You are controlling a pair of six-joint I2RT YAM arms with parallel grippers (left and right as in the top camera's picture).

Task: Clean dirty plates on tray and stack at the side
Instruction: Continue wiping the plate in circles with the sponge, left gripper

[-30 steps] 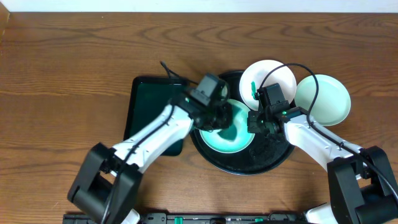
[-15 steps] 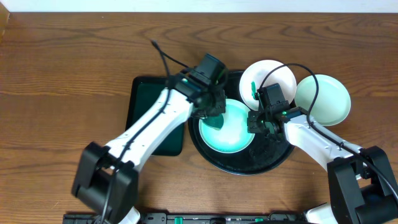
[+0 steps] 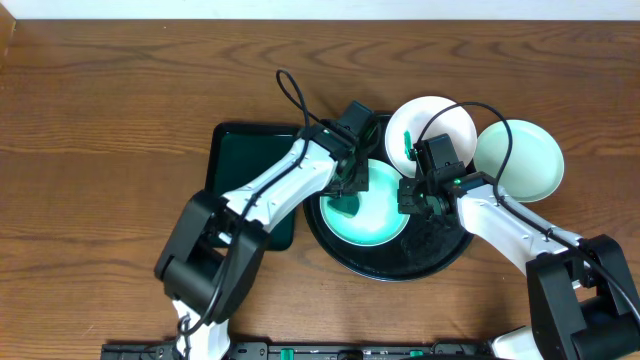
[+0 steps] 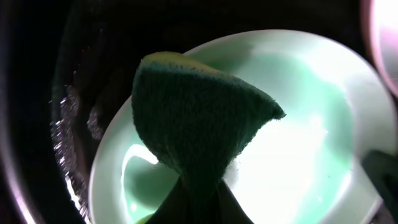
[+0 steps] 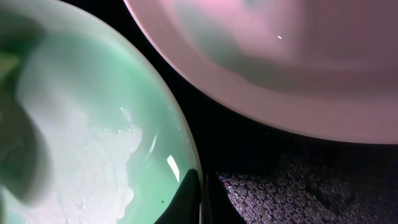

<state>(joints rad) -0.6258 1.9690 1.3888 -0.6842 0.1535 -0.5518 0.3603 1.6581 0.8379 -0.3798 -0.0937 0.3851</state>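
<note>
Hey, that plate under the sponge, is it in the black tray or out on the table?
In the black tray. Overhead, the plate lies wholly inside its rim, and the left wrist view shows dark tray beside the plate's edge.

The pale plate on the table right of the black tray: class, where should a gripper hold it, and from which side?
Likely best: pinch the pale plate by its upturned rim at the right edge, from above: it lies flat, and the white plate crowds its left side.
</note>
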